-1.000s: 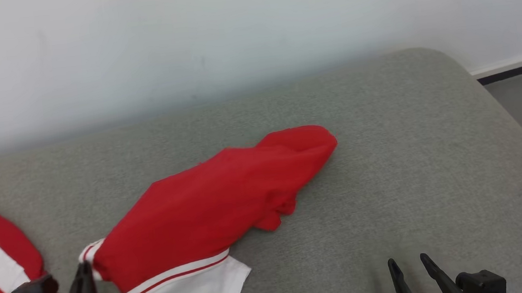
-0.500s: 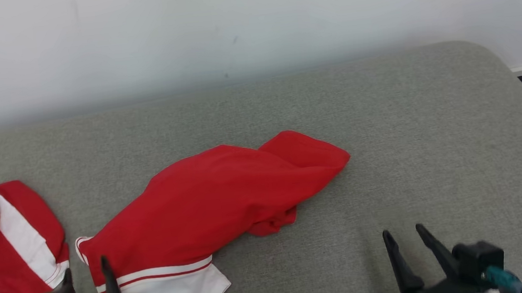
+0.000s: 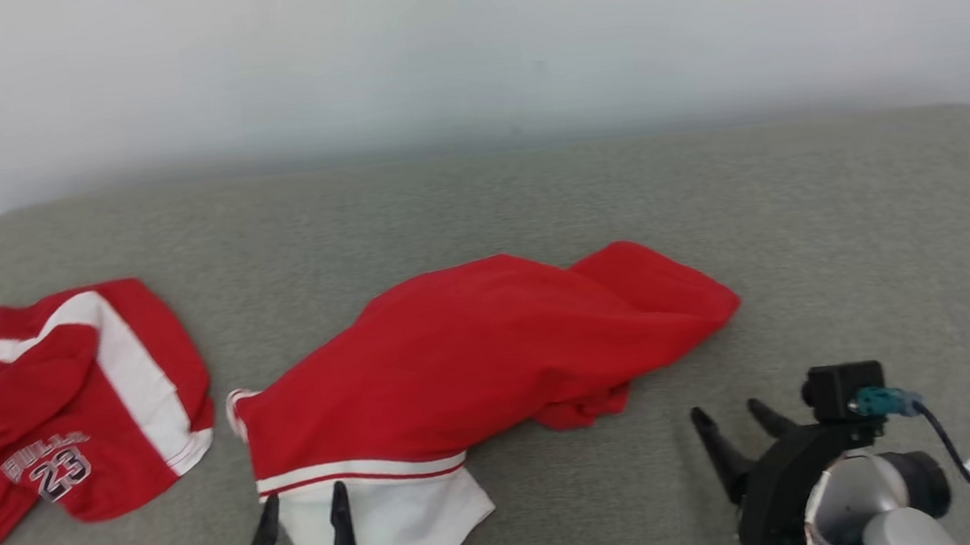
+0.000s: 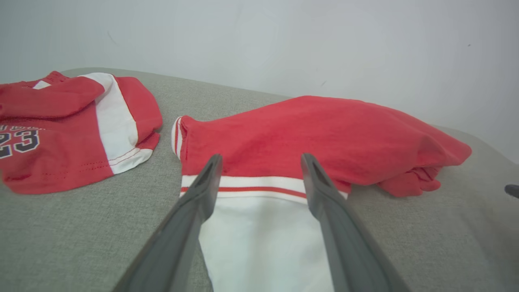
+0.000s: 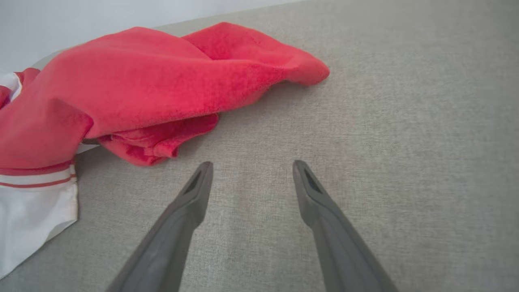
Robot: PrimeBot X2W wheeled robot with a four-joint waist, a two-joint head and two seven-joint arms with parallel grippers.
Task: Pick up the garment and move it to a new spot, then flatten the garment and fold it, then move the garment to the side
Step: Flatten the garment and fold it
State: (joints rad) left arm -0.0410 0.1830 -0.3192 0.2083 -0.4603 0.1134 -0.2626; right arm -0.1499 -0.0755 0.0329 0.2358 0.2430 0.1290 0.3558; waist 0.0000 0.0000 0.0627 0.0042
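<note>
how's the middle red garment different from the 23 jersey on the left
The middle garment shows no print; the 23 jersey shows lettering and a number. The middle garment lies stretched long, the 23 jersey bunched up. Both are red with white trim, crumpled on the grey cushion.

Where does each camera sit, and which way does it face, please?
Head view: on the head, facing forward and down at the grey cushion and red-and-white garment; left fingers and right fingers show below.
Left wrist view: on that wrist, facing along its open fingers at the garment's white hem.
Right wrist view: on that wrist, facing along its open fingers at bare cushion beside the garment.
Shared: both wrist views show the garment.
</note>
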